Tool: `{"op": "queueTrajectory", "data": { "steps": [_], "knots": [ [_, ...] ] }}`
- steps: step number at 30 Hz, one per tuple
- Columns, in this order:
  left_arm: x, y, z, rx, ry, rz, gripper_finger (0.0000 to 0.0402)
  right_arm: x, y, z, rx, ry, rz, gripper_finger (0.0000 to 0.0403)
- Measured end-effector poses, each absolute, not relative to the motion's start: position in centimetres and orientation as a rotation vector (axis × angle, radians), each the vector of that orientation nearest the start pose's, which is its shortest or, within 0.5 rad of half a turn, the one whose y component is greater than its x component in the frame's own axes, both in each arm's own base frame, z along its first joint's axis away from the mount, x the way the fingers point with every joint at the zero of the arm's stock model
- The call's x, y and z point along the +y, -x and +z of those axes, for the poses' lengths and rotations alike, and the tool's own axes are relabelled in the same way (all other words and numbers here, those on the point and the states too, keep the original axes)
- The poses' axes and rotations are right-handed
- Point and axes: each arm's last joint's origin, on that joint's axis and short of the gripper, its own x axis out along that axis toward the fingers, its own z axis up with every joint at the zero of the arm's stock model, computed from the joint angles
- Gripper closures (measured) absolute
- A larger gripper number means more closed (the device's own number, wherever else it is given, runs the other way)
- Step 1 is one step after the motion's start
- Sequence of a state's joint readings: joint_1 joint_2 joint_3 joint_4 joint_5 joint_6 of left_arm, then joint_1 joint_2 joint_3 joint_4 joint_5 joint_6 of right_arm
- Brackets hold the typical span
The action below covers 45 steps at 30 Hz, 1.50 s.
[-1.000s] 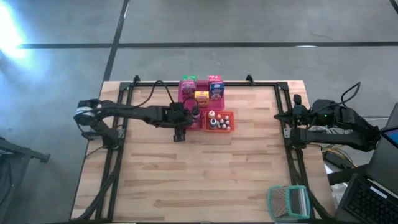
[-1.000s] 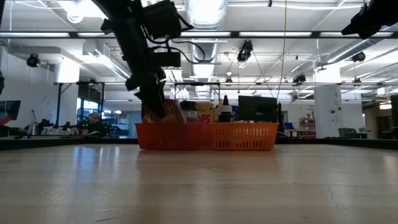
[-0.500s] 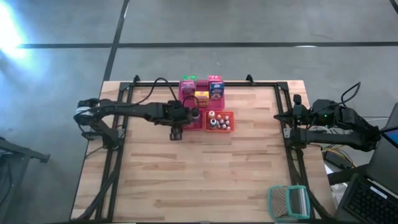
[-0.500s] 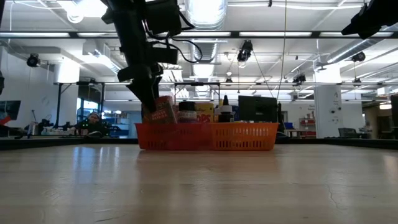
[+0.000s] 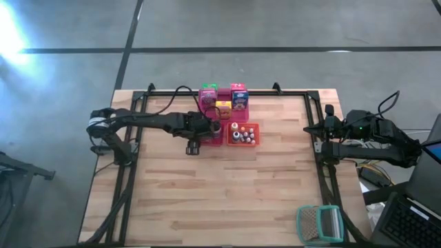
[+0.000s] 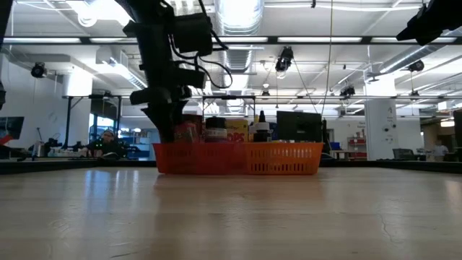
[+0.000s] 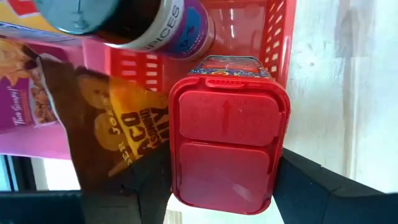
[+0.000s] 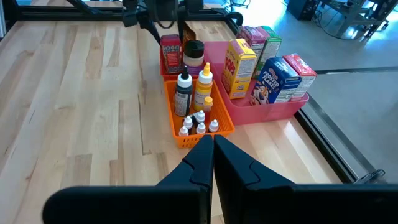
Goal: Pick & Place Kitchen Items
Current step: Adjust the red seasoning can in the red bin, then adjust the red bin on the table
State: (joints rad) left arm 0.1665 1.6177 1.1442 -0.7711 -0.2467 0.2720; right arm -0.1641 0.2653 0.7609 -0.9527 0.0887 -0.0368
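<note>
Since a second ago the left gripper [image 5: 193, 144] has shifted leftward along the red tray [image 5: 215, 140], its arm stretched flat across the table from the left edge. Its jaws are clamped on one red-lidded container [image 7: 224, 144], which sits upright between them at the tray's edge; one dark jar [image 7: 149, 25] stands just beyond it. At the table's right edge the right gripper [image 8: 211, 155] waits, jaws together. Five cartons stand in the pink tray [image 8: 273, 109].
</note>
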Motion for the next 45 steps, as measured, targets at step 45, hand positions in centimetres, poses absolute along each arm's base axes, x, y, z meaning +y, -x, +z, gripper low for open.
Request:
{"op": "queueTrajectory", "data": {
  "steps": [45],
  "knots": [
    [4.0,-21.1,19.3,1.168,-0.234,0.321,0.0202,-0.9,-3.8,29.9,0.462,0.019,-0.240,0.0394]
  ]
}}
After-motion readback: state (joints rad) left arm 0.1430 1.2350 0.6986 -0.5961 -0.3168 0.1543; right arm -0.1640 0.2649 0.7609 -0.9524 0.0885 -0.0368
